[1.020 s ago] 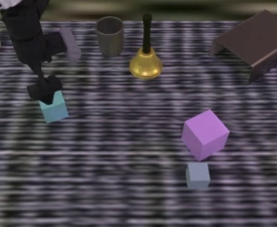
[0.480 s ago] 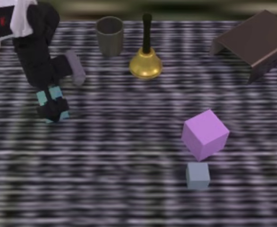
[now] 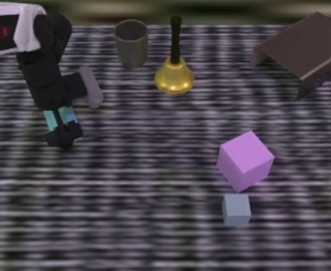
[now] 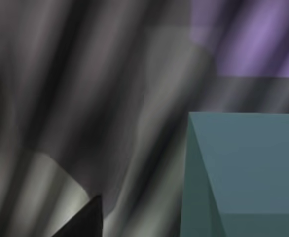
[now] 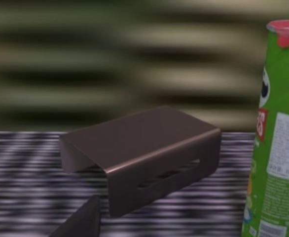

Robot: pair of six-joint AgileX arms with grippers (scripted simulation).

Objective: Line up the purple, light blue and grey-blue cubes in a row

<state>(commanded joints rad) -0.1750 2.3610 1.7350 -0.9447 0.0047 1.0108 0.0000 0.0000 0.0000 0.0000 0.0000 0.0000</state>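
Observation:
The light blue cube (image 3: 51, 119) sits at the table's left, mostly covered by my left gripper (image 3: 62, 131), which has come down around it. In the left wrist view the cube (image 4: 248, 173) fills the near field, and one dark fingertip (image 4: 88, 219) stands apart from its side, so the gripper is open. The big purple cube (image 3: 244, 160) lies at right of centre and shows as a purple patch (image 4: 253, 39) beyond. Just in front of it sits the small grey-blue cube (image 3: 236, 209). My right arm is outside the top view; one of its fingertips (image 5: 83, 219) shows, holding nothing.
A grey cup (image 3: 131, 42) and a brass bell (image 3: 174, 73) stand at the back centre. At the back right is a brown metal stand (image 3: 306, 48), and next to it in the right wrist view rises a green chips can (image 5: 277, 138).
My left gripper came from behind the light blue cube and dropped over it, so its fingers now straddle the cube. The purple and grey-blue cubes have not moved.

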